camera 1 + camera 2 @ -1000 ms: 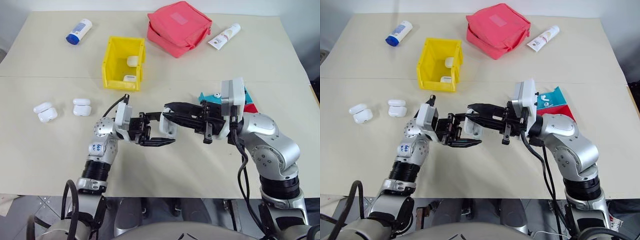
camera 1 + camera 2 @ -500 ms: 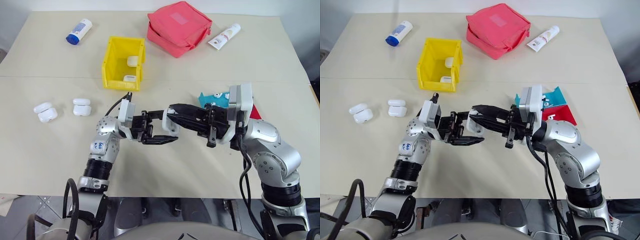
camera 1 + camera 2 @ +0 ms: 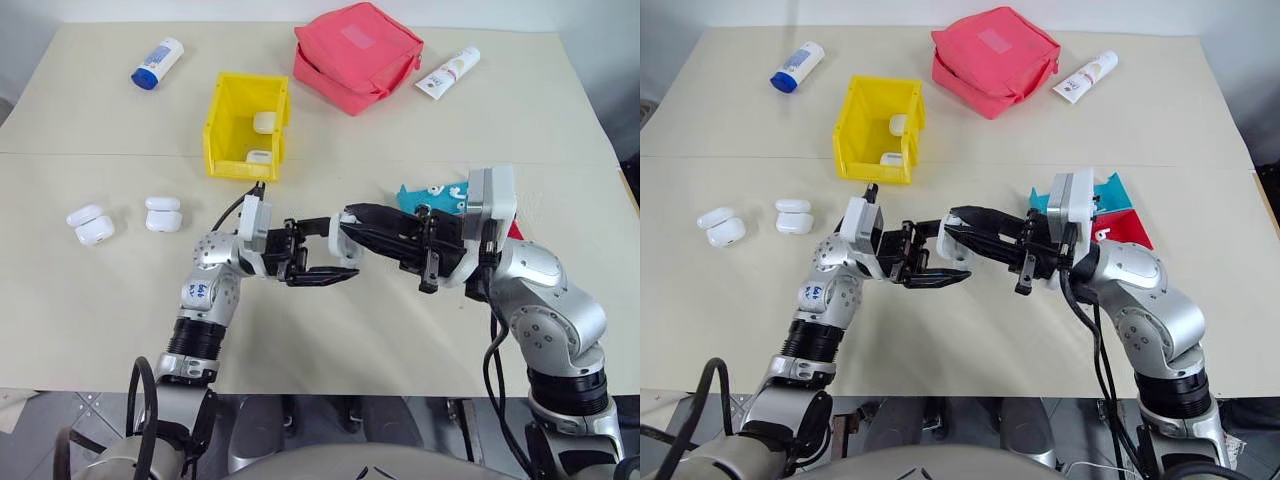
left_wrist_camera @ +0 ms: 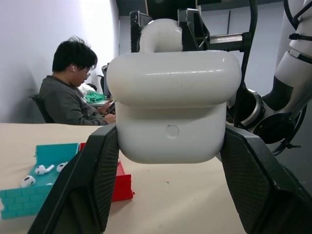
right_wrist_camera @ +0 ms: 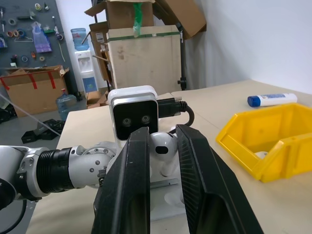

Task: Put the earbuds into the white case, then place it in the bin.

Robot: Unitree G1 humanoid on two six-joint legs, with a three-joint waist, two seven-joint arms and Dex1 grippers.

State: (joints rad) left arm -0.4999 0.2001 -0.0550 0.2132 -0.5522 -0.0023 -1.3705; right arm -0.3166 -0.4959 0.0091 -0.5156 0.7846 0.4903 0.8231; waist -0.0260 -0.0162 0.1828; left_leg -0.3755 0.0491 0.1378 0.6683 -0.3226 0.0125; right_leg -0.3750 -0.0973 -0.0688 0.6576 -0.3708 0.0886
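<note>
Left wrist view tells it best imo: the left hand (image 3: pixel 318 262) is clamped on the white case (image 4: pixel 173 109), lid flipped open, held up off the bench (image 3: pixel 100 300) roughly mid-scene. Right hand (image 5: pixel 161 146) is nearly closed w/ an earbud (image 5: pixel 162 145) pinched between its fingers, bulb up, stem pointing down at the open case. Can't tell if the stem is actually seated in its slot yet, or if the other bud is already in there.

Progress-wise I'd say we're mid-insertion on this case. Left to do afaict: seat the bud, shut the lid, carry the case over to the yellow bin (image 3: pixel 222 120), which sits well apart, further back on the bench. Bin already has two white cases (image 3: pixel 262 122) in it, so looks like a couple rounds are done. Two more cases (image 3: pixel 90 224) lie on the robot's left side of the bench, both open I think, plus spare buds (image 4: pixel 44 169) in the teal tray (image 4: pixel 53 155) next to the red tray (image 4: pixel 122 181).

Writing: tubes at the back have print, one w/ a blue cap (image 3: pixel 158 62), one white (image 3: pixel 449 71), but it's too small to read. No readable brand anywhere on the case.
</note>
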